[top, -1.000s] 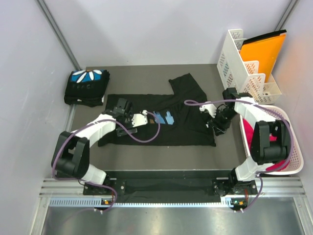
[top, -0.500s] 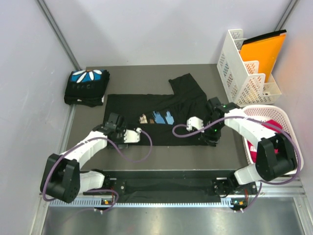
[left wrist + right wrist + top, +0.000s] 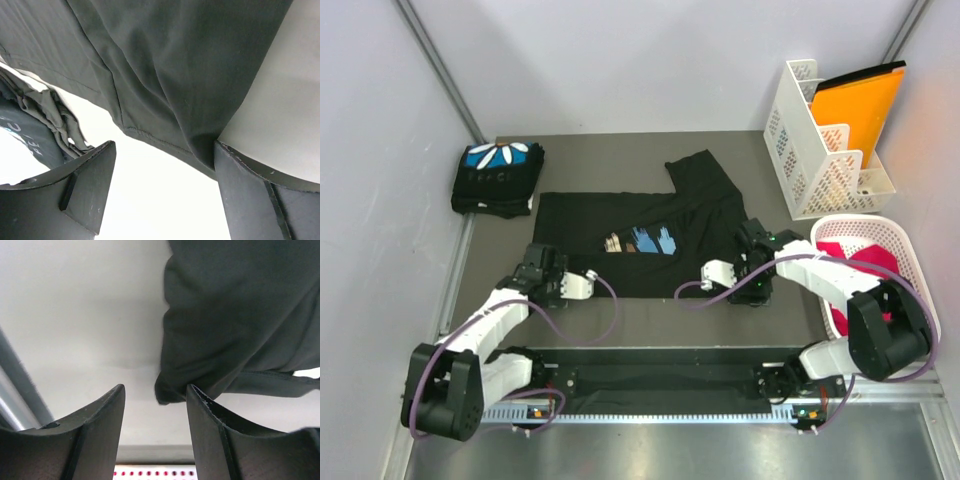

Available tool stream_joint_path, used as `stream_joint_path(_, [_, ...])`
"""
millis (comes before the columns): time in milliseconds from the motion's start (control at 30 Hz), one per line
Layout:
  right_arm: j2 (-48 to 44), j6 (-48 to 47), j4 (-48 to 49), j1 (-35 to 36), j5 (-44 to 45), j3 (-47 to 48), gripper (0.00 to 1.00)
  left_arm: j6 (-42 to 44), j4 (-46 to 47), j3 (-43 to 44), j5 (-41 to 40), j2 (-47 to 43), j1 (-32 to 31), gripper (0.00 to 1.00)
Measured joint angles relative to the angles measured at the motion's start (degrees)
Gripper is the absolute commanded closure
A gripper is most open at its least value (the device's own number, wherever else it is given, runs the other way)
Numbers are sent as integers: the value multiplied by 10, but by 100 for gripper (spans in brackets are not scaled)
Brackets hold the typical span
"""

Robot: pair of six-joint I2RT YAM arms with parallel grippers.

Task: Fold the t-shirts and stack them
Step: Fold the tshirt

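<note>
A black t-shirt (image 3: 650,255) lies spread flat mid-table, its blue-and-tan print (image 3: 642,240) facing up. A second t-shirt (image 3: 498,177), folded, black with a blue-and-white petal print on top, rests at the back left. My left gripper (image 3: 542,283) stands open at the spread shirt's near-left corner. In the left wrist view the hemmed corner (image 3: 175,75) touches the right finger's inner face, and the left gripper (image 3: 162,150) holds nothing. My right gripper (image 3: 756,287) is open at the near-right corner. In the right wrist view the cloth's tip (image 3: 240,315) hangs between the right gripper's (image 3: 156,390) parted fingertips.
A white slotted rack (image 3: 820,130) with an orange folder (image 3: 860,100) stands at the back right. A white basket (image 3: 880,225) holding red cloth sits at the right edge, close to the right arm. Grey walls enclose the table on three sides.
Both arms have pulled back toward me. The left gripper went from above the shirt's middle-left to its near-left corner, the right from the shirt's right edge to the near-right corner.
</note>
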Motion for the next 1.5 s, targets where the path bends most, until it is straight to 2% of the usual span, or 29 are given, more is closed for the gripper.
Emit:
stream_joint_path(367, [-2, 6, 43, 24, 35, 0, 48, 33, -1, -13, 19, -19, 28, 18])
stream_joint_path(633, [-20, 9, 33, 39, 35, 27, 50, 43, -5, -13, 41, -18, 49, 19])
stream_joint_path(1167, [-24, 8, 37, 65, 20, 0, 50, 60, 5, 23, 62, 54, 74, 19])
stream_joint_path(1500, [24, 24, 98, 67, 29, -37, 60, 68, 29, 39, 63, 88, 77, 20])
